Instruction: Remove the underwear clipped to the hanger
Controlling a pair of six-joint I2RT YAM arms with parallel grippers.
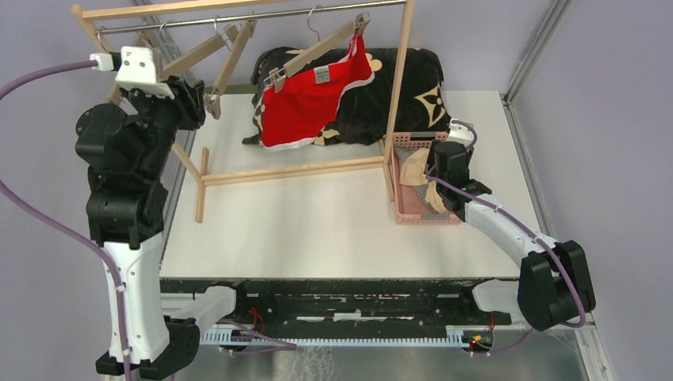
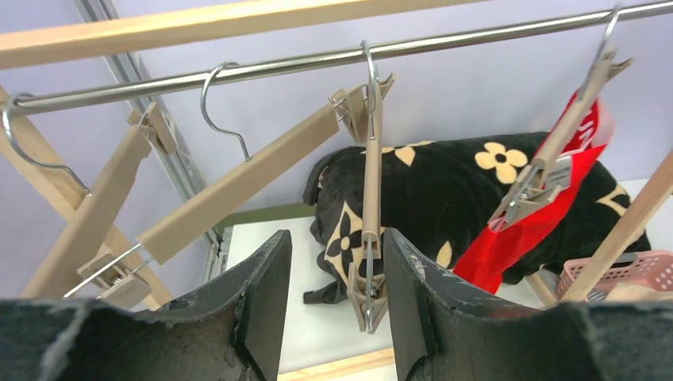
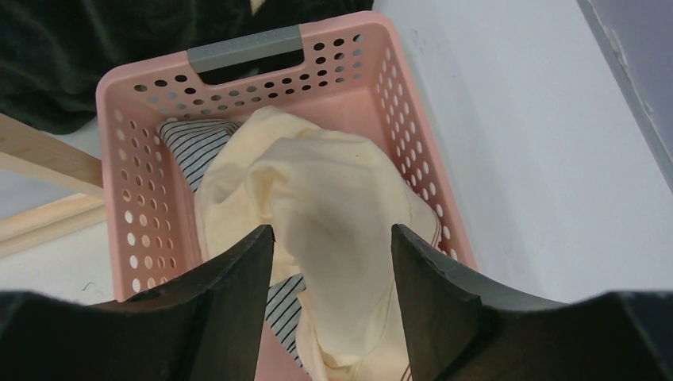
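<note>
A: How do the pincers stand?

B: The left pincer [image 2: 337, 309] is parted, at the lower middle of its wrist view. The bottom clip [image 2: 367, 298] of a bare hanger [image 2: 371, 182] dangles between the fingers, gripped by neither. The right pincer [image 3: 332, 262] is spread too and holds nothing. It sits over the pink basket [image 3: 246, 49] at the right of the overhead frame.

A: And the underwear?

B: The beige underwear [image 3: 317, 190] lies heaped in the basket right below those fingers, on top of the striped underwear [image 3: 198, 143]. The red underwear [image 1: 305, 107] hangs at the upper middle of the overhead frame. Two clips [image 1: 321, 75] pinch it to its hanger [image 1: 321, 49] under the rail [image 1: 238, 17], in front of the black cushion [image 1: 413, 87].

A: How will it handle?

B: Light, limp cloth, I'd judge; it will drape and stretch rather than resist. It is best taken at the trimmed top edge beside a clip, so a pull slips it out without swinging the hanger.
</note>
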